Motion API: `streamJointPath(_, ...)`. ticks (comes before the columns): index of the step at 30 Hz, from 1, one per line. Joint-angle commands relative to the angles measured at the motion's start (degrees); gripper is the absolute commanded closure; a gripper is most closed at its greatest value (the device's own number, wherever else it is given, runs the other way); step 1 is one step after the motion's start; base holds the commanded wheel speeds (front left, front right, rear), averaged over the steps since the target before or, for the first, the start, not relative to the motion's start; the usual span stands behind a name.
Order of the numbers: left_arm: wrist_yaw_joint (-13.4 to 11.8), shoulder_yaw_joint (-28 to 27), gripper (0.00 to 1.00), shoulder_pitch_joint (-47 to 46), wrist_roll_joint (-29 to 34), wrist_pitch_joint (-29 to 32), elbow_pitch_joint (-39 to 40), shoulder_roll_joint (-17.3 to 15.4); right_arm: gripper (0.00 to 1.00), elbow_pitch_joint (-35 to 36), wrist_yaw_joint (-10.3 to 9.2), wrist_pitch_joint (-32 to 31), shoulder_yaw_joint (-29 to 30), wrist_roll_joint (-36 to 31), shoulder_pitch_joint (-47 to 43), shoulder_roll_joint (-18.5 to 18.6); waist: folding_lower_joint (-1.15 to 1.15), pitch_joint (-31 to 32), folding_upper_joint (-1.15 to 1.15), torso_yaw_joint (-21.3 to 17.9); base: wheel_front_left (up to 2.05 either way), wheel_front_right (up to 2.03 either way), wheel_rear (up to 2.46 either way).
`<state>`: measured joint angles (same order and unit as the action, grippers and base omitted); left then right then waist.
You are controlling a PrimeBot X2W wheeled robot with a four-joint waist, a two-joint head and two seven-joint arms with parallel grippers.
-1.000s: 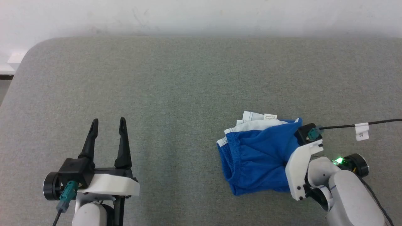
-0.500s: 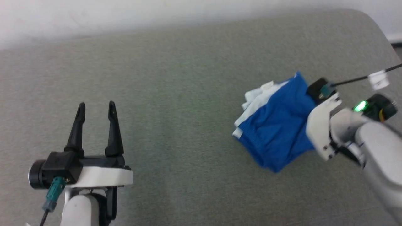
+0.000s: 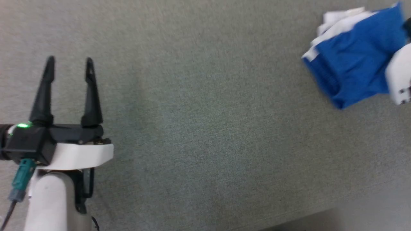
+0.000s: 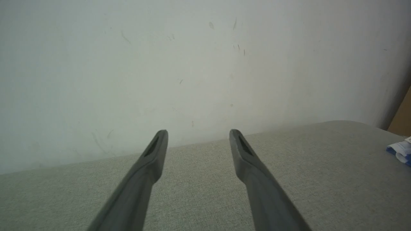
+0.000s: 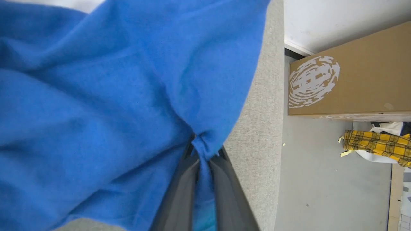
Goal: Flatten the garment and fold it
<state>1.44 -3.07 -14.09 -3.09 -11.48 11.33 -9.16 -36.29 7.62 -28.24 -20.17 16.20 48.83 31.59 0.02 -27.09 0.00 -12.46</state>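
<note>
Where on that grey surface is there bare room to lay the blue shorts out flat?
The wide stretch of grey surface between the open left pincer and the shorts is bare. It is crowded only at the right edge, where the right pincer pinches the bunched shorts.

Bright royal-blue garment [image 3: 353, 61], soft and crumpled into a loose bundle at the upper right of the head view, over the grey surface [image 3: 205, 128]. White trim and pale layers bunched along its upper-left edge, too blurred for detail. At the far right edge of the left wrist view, just a blue-and-white corner. In the right wrist view, blue cloth spread across the left and centre, one gathered fold pinched between the closed fingers of the right gripper [image 5: 205, 154].
</note>
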Motion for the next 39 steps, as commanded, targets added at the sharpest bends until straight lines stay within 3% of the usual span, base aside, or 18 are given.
streamJointPath(1,-0.22,-0.34,0.0,0.01,0.31,0.25,0.72,-0.39,1.0,-0.59,-0.13,0.38,0.75,-0.52,1.15,0.62,-0.02,-5.84,0.0,-2.52,0.0,0.0,0.0)
streamJointPath(10,-0.71,-1.45,0.0,1.05,1.02,3.9,6.75,-2.48,0.97,-8.29,-0.13,3.73,11.36,-6.93,6.56,1.28,-0.02,-9.45,0.0,-2.45,0.0,0.0,0.0)
streamJointPath(11,-0.79,-1.42,0.0,1.16,1.06,4.1,7.1,-2.52,0.66,-8.85,-0.13,4.28,12.42,-7.72,6.78,1.08,-0.02,-9.56,0.0,-2.37,0.0,0.0,0.0)
streamJointPath(12,-0.91,-1.4,0.0,1.29,1.17,4.32,7.39,-2.55,0.0,-9.45,-0.13,4.63,13.28,-8.59,6.95,1.04,-0.02,-9.65,0.0,-2.31,0.0,0.0,0.0)
streamJointPath(18,-1.49,-1.78,0.0,2.23,1.1,4.46,7.66,-2.76,0.0,-11.33,-0.13,9.0,17.63,-12.18,8.56,0.34,-0.02,-8.7,0.0,-2.33,0.0,0.0,0.0)
streamJointPath(24,-2.35,-2.21,0.0,4.05,-0.3,2.02,3.97,-1.54,0.0,-7.69,-0.13,19.18,18.33,-10.71,8.58,-1.82,-0.02,-1.5,0.0,-2.22,0.0,0.0,0.0)
streamJointPath(33,-2.99,-1.85,0.0,6.14,-2.79,-1.24,-1.89,1.0,0.0,10.55,-0.13,29.69,16.54,-3.7,1.75,-5.65,-0.02,10.88,0.0,0.4,0.0,0.0,0.0)
streamJointPath(39,-3.92,-1.59,0.0,6.5,-3.16,-2.12,-4.38,1.97,0.0,25.3,-0.13,35.09,18.84,-0.7,-8.47,-13.29,-0.02,16.45,0.0,4.53,0.0,0.0,0.0)
